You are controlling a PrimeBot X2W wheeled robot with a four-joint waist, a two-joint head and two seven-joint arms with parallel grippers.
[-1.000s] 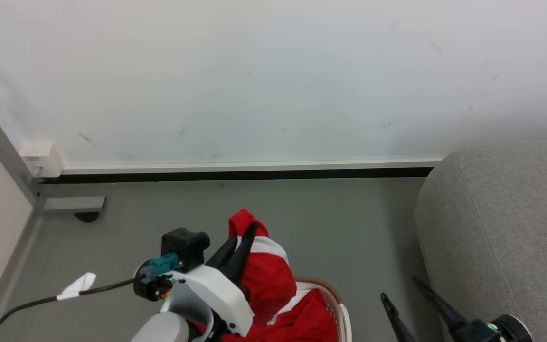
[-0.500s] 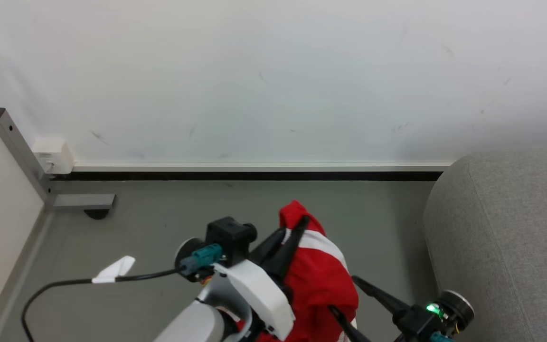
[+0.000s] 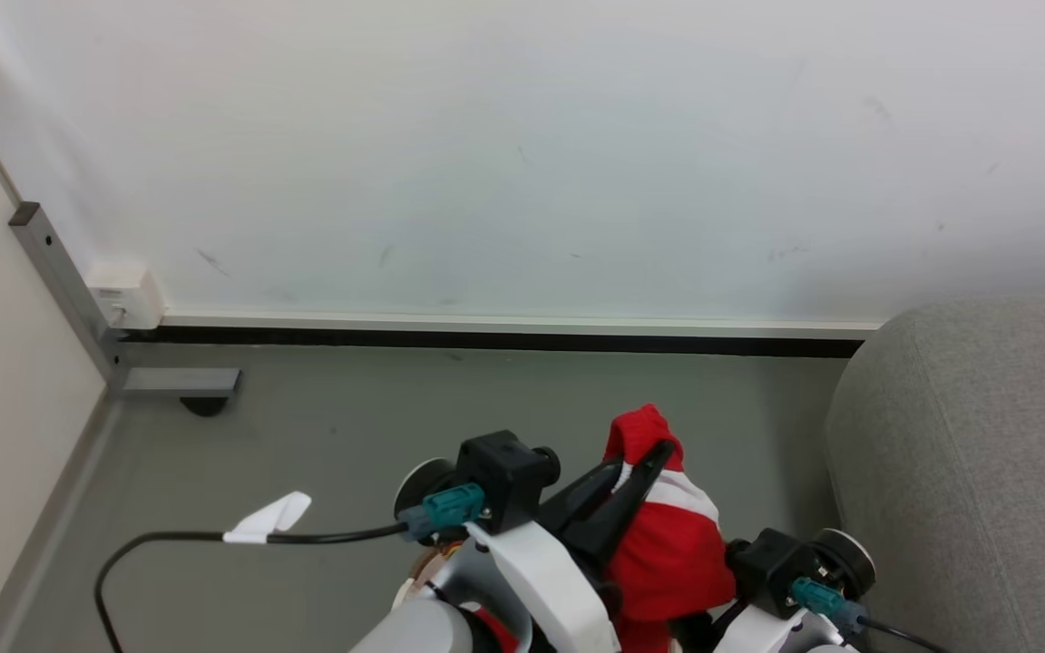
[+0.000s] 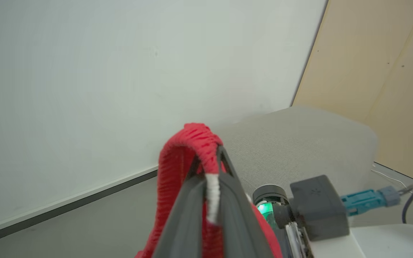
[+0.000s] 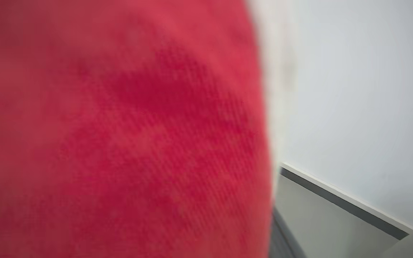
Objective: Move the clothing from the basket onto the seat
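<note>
The clothing (image 3: 672, 544), red with a white band, hangs from my left gripper (image 3: 654, 453), which is shut on a fold of it above the floor. In the left wrist view the two fingers pinch a red and white edge of the clothing (image 4: 177, 161) at the left gripper (image 4: 213, 161). My right arm's wrist block (image 3: 781, 571) sits tight against the garment's right side, its fingers hidden by the cloth. Red clothing (image 5: 120, 143) lies blurred and close across the right wrist view. The grey seat (image 3: 976, 453) stands at the right. The basket is mostly out of view, a bit of its rim showing beside my left arm.
A white wall with a dark baseboard (image 3: 486, 340) runs along the back. A grey metal post and foot (image 3: 178, 381) stand at the left beside a beige panel. A black cable with a white tag (image 3: 268, 519) trails from my left wrist over the grey floor.
The camera has shifted. My left gripper has carried the clothing to the right, nearer the seat. The right gripper has moved in against the garment, and its fingers have gone behind the cloth.
</note>
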